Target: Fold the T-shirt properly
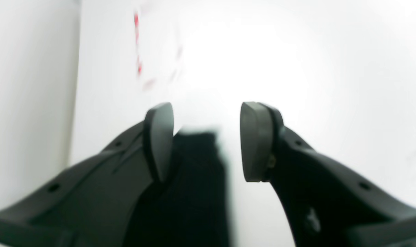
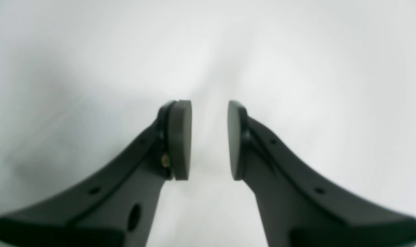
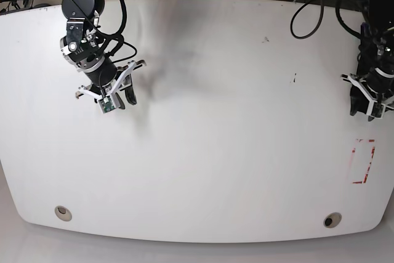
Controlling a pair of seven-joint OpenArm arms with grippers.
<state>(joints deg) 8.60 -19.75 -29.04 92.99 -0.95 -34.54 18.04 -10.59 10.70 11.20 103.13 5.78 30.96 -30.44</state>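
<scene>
The black T-shirt shows partly at the white table's right edge in the base view, behind my left gripper. My left gripper (image 1: 206, 137) is open, its jaws wide apart over the white table. A blurred dark ribbed shape (image 1: 194, 192) lies low between its fingers, against the left finger (image 1: 159, 137); I cannot tell what it is. In the base view this gripper (image 3: 368, 106) is at the table's right edge. My right gripper (image 2: 209, 139) is open and empty above bare white surface. In the base view it (image 3: 125, 98) hangs over the table's far left part.
A red rectangle outline (image 3: 362, 161) is marked near the table's right edge; blurred red marks (image 1: 137, 41) show in the left wrist view. Two round holes (image 3: 63, 212) (image 3: 332, 220) sit near the front edge. Cables (image 3: 308, 4) run behind the table.
</scene>
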